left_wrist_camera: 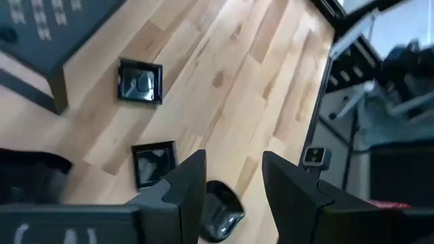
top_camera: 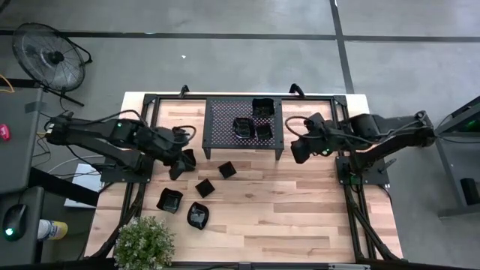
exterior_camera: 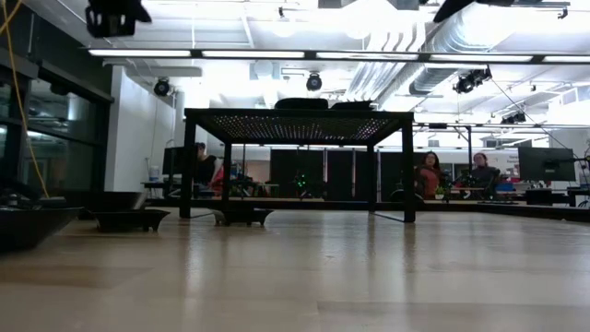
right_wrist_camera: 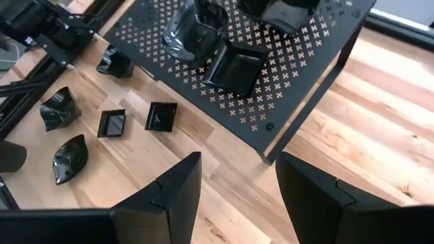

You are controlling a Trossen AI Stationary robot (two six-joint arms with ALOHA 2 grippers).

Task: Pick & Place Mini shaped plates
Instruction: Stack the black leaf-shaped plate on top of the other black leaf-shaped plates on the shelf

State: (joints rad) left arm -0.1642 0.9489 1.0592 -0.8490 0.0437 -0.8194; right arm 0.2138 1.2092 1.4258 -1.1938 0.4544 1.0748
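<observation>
- Black mini plates: three sit on the perforated rack [top_camera: 225, 124] — one at the back [top_camera: 262, 107], a wavy one [top_camera: 244, 127], a square one [top_camera: 264, 131].
- Left for you on the wooden table [top_camera: 300, 210]: about five, e.g. a square plate [top_camera: 227, 170] and a round plate [top_camera: 198, 216].
- Left gripper [top_camera: 178, 163] spread, empty, over those plates.
- Right gripper [top_camera: 298, 148] spread, empty, beside the rack's right edge.
- Open room: right half of table; watch the rack legs and the plant [top_camera: 142, 244].

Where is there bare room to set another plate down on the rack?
The rack's left half is bare. Its right side is crowded with three plates. Both grippers stand open, off the rack.
</observation>
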